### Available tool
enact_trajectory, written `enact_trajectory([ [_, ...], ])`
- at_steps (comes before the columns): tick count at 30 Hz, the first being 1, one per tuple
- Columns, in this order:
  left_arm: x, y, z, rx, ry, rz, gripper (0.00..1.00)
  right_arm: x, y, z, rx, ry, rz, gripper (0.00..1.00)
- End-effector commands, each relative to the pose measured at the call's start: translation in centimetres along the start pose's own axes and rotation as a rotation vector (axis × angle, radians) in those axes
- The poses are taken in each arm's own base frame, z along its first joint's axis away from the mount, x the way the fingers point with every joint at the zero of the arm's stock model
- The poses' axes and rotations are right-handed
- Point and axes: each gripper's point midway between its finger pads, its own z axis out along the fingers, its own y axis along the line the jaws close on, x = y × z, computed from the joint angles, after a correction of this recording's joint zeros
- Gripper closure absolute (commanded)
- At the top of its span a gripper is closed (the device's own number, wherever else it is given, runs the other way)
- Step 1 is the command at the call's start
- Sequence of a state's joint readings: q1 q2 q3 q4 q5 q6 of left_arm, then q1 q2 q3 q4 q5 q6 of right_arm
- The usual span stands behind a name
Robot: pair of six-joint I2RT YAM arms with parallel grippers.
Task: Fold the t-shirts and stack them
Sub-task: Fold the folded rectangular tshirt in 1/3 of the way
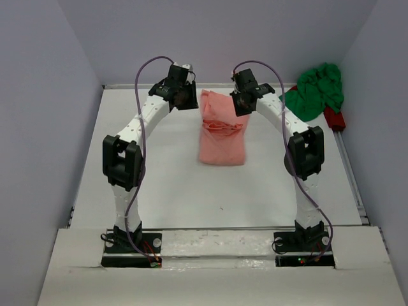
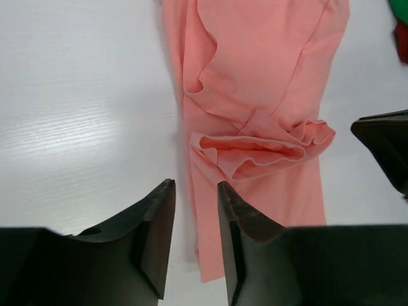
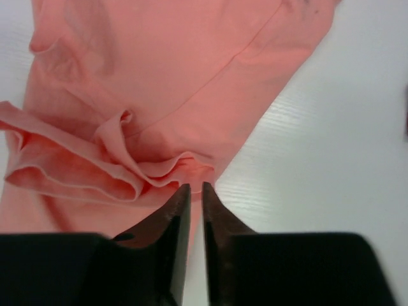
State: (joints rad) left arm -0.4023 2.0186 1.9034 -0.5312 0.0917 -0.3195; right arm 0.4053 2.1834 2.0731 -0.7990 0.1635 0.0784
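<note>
The salmon pink t-shirt lies on the white table as a long narrow strip, with a rumpled bunch of cloth across its middle. My left gripper hovers at the strip's left edge; in the left wrist view its jaws stand partly open and empty over the shirt's edge. My right gripper is at the strip's right edge; in the right wrist view its jaws are nearly closed and empty, tips just by the rumpled fold. The bright green t-shirt lies crumpled at the back right.
A red object sits by the green shirt against the right wall. Grey walls close in the table on the left, back and right. The right gripper's finger shows at the right side of the left wrist view.
</note>
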Motion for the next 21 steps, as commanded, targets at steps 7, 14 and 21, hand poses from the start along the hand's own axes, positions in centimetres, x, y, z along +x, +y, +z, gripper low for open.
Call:
enact_trajectory([
  [7, 4.2, -3.1, -0.8, 0.080, 0.057, -0.021, 1.00, 2.2, 5.2, -1.1, -0.100, 0.038, -0.017, 1.00],
  [14, 6.4, -5.7, 0.7, 0.142, 0.105, -0.001, 1.00, 2.9, 5.7, -1.5, -0.109, 0.051, -0.006, 1.00],
  [21, 7.2, -6.7, 2.2, 0.179, 0.138, -0.013, 1.00, 5.3, 5.6, -0.5, -0.101, 0.098, 0.005, 1.00],
])
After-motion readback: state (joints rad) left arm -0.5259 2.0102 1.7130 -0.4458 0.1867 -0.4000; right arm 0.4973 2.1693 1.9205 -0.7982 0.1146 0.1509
